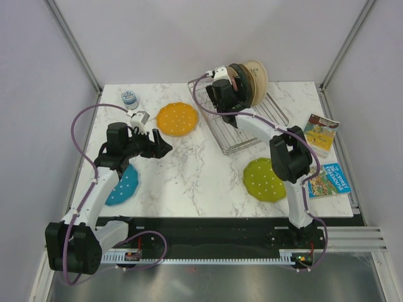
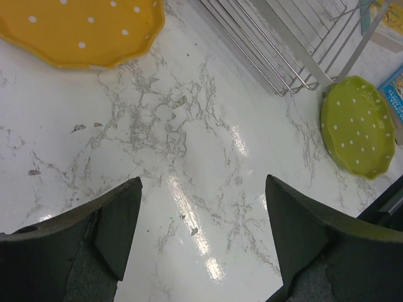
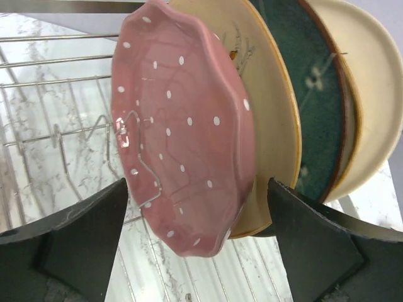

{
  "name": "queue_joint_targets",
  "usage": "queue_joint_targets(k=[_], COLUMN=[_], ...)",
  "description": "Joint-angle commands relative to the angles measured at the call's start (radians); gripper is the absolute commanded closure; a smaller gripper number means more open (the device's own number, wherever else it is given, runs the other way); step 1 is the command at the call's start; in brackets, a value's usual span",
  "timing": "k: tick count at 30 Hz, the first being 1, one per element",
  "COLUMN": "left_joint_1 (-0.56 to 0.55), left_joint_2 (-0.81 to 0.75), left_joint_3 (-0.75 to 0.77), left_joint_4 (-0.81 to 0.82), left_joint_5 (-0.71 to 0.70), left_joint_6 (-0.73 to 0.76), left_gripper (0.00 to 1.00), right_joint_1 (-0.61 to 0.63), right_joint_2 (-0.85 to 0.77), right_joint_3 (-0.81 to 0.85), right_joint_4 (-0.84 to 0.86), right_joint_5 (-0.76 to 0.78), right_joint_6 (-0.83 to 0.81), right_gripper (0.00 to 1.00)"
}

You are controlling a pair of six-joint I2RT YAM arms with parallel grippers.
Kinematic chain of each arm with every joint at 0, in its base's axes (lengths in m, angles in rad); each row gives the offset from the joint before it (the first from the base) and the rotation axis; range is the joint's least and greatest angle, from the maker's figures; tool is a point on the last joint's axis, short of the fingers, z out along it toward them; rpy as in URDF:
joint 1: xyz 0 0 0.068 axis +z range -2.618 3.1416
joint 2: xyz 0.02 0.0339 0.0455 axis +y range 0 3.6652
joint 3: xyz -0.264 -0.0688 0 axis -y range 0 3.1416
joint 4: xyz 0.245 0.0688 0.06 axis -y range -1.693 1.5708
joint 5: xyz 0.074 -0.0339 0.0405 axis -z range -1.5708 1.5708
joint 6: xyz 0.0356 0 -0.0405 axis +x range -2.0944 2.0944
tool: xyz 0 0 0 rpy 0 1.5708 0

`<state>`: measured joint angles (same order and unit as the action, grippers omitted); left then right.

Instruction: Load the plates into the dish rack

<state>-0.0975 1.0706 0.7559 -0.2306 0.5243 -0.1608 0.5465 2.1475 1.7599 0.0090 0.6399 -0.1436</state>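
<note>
The pink plate (image 3: 182, 126) stands on edge in the dish rack (image 3: 50, 126), leaning against a beige plate (image 3: 271, 113). My right gripper (image 3: 196, 233) is open, its jaws either side of the pink plate's rim with gaps on both sides. The orange plate (image 1: 178, 119) lies flat left of the rack (image 1: 242, 129). The lime green plate (image 1: 266, 179) lies in front of the rack. The blue plate (image 1: 124, 186) lies at the left, partly under my left arm. My left gripper (image 1: 162, 146) hovers open over bare marble (image 2: 203, 233), below the orange plate (image 2: 82, 31).
A dark green plate (image 3: 315, 94) and a cream plate (image 3: 365, 94) stand behind the beige one. Two colourful books (image 1: 321, 133) lie at the right edge. A small blue jar (image 1: 130, 99) sits at the back left.
</note>
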Motion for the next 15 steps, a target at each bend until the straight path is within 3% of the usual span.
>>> queue_joint_targets(k=[1, 6, 10, 14, 15], left_joint_1=[0.002, 0.039, 0.165, 0.376, 0.454], left_joint_2=[-0.015, -0.009, 0.063, 0.147, 0.149], left_joint_3=[0.005, 0.063, 0.204, 0.269, 0.257], left_joint_4=[0.022, -0.013, -0.217, -0.357, -0.361], left_joint_5=[-0.065, -0.194, -0.309, -0.256, -0.239], left_joint_6=[-0.011, 0.030, 0.093, 0.196, 0.226], left_gripper=[0.14, 0.12, 0.11, 0.14, 0.15], right_joint_1=[0.009, 0.015, 0.029, 0.035, 0.033], right_joint_2=[-0.121, -0.250, -0.406, -0.541, -0.579], right_joint_3=[0.027, 0.027, -0.060, -0.262, -0.298], right_joint_4=[-0.007, -0.125, -0.228, -0.271, -0.276], right_joint_5=[-0.063, -0.118, -0.222, -0.552, -0.738], right_joint_6=[-0.031, -0.019, 0.010, 0.041, 0.048], right_gripper=[0.02, 0.02, 0.02, 0.02, 0.02])
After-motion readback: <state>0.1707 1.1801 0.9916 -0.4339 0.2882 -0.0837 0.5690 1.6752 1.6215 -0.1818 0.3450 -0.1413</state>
